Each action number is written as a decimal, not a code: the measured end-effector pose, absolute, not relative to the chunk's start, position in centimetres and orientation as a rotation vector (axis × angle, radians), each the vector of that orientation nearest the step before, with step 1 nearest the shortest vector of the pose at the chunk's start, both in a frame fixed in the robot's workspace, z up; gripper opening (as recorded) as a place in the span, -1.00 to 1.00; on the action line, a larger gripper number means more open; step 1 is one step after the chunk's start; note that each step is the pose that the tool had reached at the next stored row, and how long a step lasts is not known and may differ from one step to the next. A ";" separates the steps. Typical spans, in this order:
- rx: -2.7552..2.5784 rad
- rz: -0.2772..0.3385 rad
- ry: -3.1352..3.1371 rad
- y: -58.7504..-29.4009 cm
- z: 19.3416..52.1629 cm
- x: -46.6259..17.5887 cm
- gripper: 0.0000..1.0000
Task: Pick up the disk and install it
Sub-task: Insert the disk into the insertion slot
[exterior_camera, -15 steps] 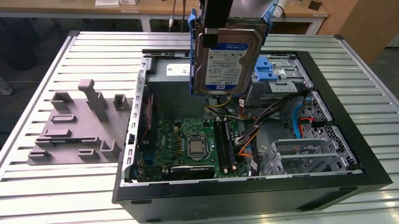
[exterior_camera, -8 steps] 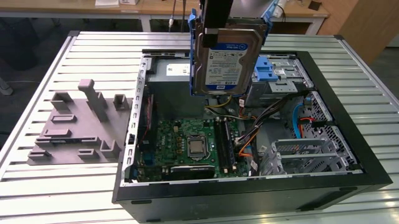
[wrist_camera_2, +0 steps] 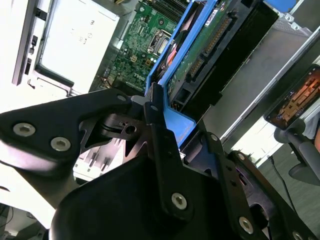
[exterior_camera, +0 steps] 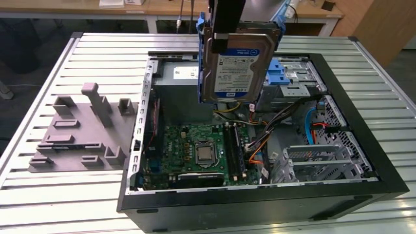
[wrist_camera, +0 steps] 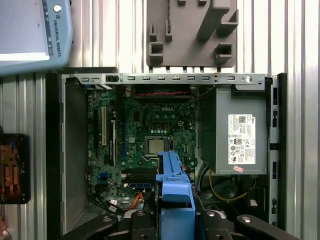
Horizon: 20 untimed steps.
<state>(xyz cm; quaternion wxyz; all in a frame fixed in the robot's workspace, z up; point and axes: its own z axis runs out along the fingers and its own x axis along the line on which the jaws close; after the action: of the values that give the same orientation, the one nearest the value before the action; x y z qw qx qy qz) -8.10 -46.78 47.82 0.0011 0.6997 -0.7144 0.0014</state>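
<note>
- Slatted metal table (exterior_camera: 58,204) carries an open black computer case (exterior_camera: 260,207) lying on its side, with a grey moulded fixture (exterior_camera: 78,136) just beside it on the exterior view's left.
- Inside the case, the green motherboard (wrist_camera: 150,130) lies flat, and the grey power supply box (wrist_camera: 240,130) fills one corner next to it.
- A metal drive bay with a blue latch piece (exterior_camera: 291,73) sits at the case's far side, toward the exterior view's right.
- The gripper (exterior_camera: 224,29) comes down from above – its jaws are clamped on the upper end of the disk (exterior_camera: 239,66), pinching the blue carrier bracket from both faces.
- The disk hangs upright below the jaws, its white-and-blue label facing the exterior camera, its lower edge over the bundle of cables (exterior_camera: 244,114) between the power supply box and the drive bay.
- In the second wrist view the black fingers (wrist_camera_2: 152,112) meet on the blue bracket, and the disk's green circuit side runs away from them toward the motherboard.
- In the first wrist view the blue bracket juts out over the motherboard's edge.
</note>
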 end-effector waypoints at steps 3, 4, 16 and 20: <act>2.197 0.004 -2.243 -47.3 47.8 -8.1 -0.27; 2.197 0.004 -2.243 -47.4 47.8 -8.1 -0.27; 2.197 0.004 -2.243 -48.3 47.8 -7.4 -0.27; 2.197 0.004 -2.243 -49.3 47.7 -7.4 -0.27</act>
<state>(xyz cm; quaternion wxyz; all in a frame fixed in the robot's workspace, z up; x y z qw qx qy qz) -7.37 -49.33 47.69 0.0011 0.6997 -0.7145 0.0014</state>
